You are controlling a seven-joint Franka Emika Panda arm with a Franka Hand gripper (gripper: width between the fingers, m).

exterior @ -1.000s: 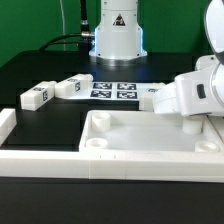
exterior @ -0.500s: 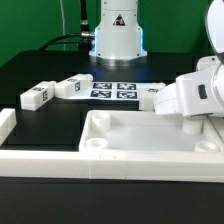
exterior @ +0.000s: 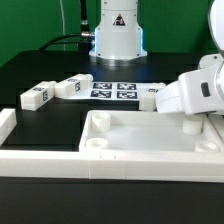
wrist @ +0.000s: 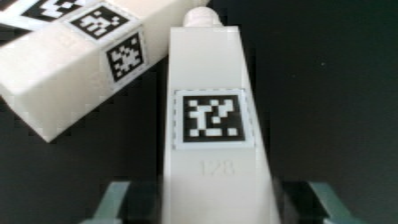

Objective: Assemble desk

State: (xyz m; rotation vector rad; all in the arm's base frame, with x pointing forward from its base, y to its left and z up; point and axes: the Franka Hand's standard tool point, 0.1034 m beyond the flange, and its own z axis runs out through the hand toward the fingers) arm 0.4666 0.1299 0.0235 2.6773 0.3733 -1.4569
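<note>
Wrist view is showing the claw [wrist: 214,203] half-closed, pinching a leg block [wrist: 214,120] across its long sides. The block is lying on the worktop [exterior: 40,70] at the exterior view's three o'clock, beyond the tabletop [exterior: 140,160]. It's looking like light, rigid, slippery plastic.

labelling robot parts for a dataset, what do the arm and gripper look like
The arm is glossy white, with a black triangle mark on its column and a bluish light beside it. A dark cable runs behind. The wrist housing is white and rounded. The gripper has two flat grey-green fingers.
</note>
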